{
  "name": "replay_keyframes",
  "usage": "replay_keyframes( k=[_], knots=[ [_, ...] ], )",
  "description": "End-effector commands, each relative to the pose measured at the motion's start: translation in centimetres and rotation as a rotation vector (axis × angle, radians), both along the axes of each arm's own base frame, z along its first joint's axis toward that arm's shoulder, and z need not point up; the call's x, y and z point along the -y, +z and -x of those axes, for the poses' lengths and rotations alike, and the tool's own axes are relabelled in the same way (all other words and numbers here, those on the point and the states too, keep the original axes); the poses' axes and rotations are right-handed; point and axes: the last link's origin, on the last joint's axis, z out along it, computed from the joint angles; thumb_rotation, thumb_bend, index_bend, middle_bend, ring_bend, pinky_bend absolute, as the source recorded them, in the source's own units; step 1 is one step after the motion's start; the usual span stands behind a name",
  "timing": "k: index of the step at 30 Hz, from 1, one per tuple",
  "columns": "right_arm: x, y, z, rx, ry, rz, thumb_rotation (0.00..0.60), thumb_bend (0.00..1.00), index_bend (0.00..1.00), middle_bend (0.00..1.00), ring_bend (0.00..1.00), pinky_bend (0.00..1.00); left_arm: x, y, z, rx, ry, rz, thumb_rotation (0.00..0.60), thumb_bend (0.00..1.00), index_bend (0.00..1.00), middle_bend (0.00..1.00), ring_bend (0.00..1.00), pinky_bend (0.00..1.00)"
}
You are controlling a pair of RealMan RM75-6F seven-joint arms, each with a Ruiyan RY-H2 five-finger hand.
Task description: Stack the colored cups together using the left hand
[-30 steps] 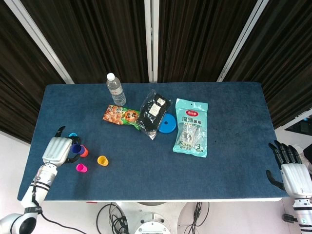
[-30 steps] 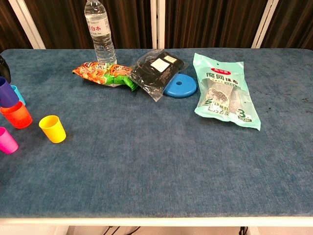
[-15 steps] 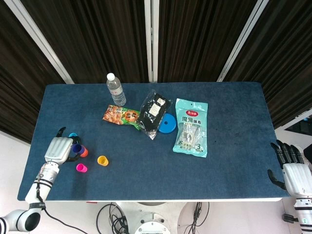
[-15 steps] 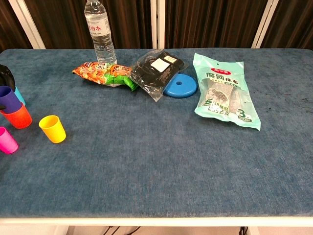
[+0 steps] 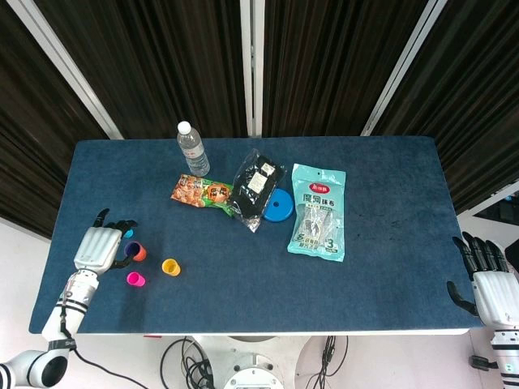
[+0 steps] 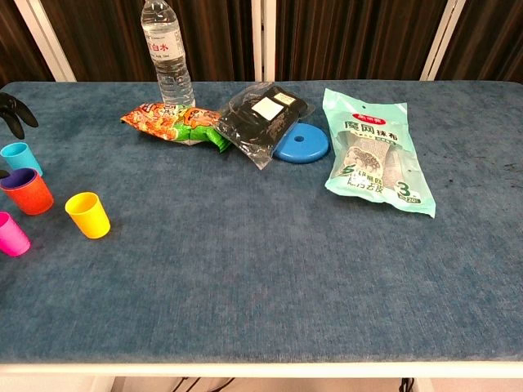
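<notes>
Chest view: purple cup (image 6: 20,176) nested inside orange cup (image 6: 29,193); left hand (image 5: 99,247) fingers released.

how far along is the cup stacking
Done: the purple cup sits nested in the orange cup. In hand: nothing visible; the left hand is beside that stack, fingers apart. Left: the cyan, yellow and pink cups stand separate. The right hand is off the table.

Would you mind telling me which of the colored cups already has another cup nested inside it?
The orange cup: a dark purple cup sits inside it. The yellow cup, pink cup and light blue cup each stand alone.
</notes>
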Motion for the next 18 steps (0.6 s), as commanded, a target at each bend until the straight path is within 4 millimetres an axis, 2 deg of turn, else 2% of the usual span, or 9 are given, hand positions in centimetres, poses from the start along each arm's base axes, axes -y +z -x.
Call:
replay_keyframes(
  k=[1,7,10,18],
  knots=[
    [0.0,0.0,0.0,0.001,0.001,0.002,0.600,0.33,0.00,0.00,0.00,0.00,0.7,-0.1,-1.3,0.013,-0.038,0.023,0.600,0.23,0.25,0.29,0.35,0.02],
    [0.1,-0.1,-0.2,0.009,-0.001,-0.004,0.600,0.33,0.00,0.00,0.00,0.00,2.0,-1.1,-4.7,0.002,-0.173,0.090,0.600,0.22,0.25,0.29,0.35,0.02],
    [0.1,-0.1,-0.4,0.013,0.001,-0.007,0.600,0.33,0.00,0.00,0.00,0.00,2.3,-2.4,-6.0,0.000,-0.205,0.123,0.600,0.22,0.25,0.29,0.35,0.02],
    [-0.2,0.3,-0.3,0.008,-0.001,0.002,0.600,0.33,0.00,0.00,0.00,0.00,2.2,-5.9,-6.6,-0.044,-0.206,0.218,0.600,0.22,0.25,0.29,0.35,0.01]
  ],
)
